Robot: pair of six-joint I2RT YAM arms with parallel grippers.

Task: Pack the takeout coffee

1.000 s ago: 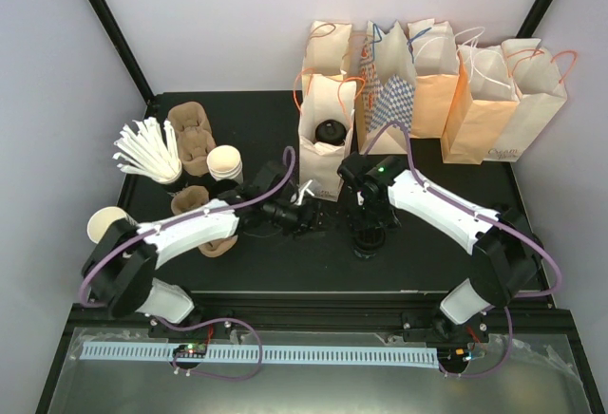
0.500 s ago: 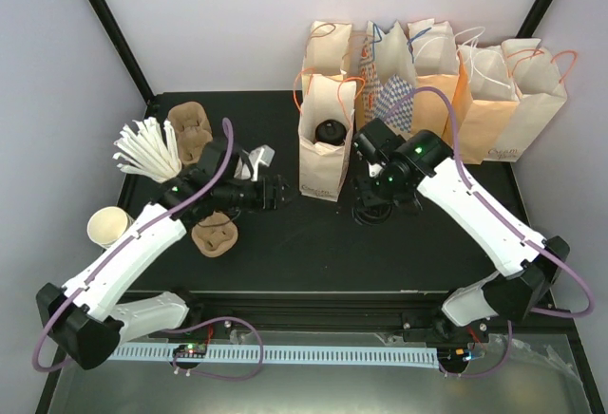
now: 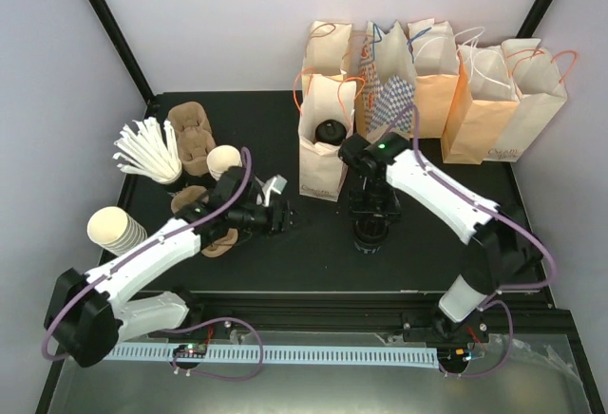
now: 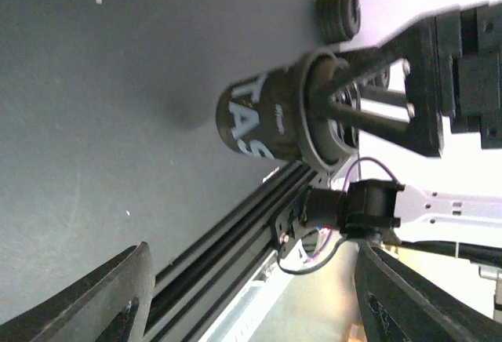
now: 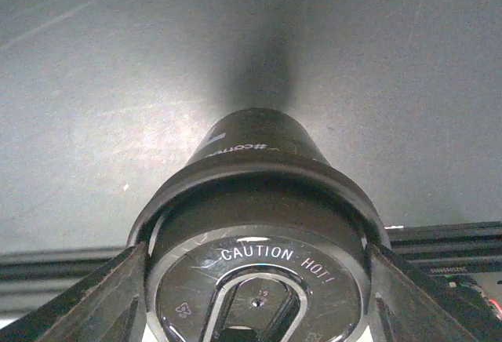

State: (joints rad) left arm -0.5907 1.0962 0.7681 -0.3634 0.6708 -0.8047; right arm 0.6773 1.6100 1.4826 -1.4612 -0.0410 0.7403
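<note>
The takeout coffee (image 3: 370, 240) is held upright above the black table just right of the near paper bag (image 3: 319, 169). Here it is a dark cup with pale lettering (image 4: 255, 118) and a black "CAUTION HOT" lid (image 5: 259, 279). My right gripper (image 3: 370, 222) points straight down over it, with a finger against each side of the lid (image 5: 257, 283). My left gripper (image 3: 285, 216) is open and empty, low over the table left of the cup and aimed at it (image 4: 255, 267). A second black-lidded cup (image 3: 330, 132) sits inside the near bag.
A row of paper bags (image 3: 437, 82) lines the back. At the left are white straws in a holder (image 3: 147, 153), brown pulp carriers (image 3: 190, 129) (image 3: 214, 235) and cream paper cups (image 3: 225, 159) (image 3: 112, 227). The table's front rail (image 3: 313, 305) lies close to the cup.
My right gripper and the cup have come back from beside the bag toward the table's near side. My left gripper has shifted a little right and nearer.
</note>
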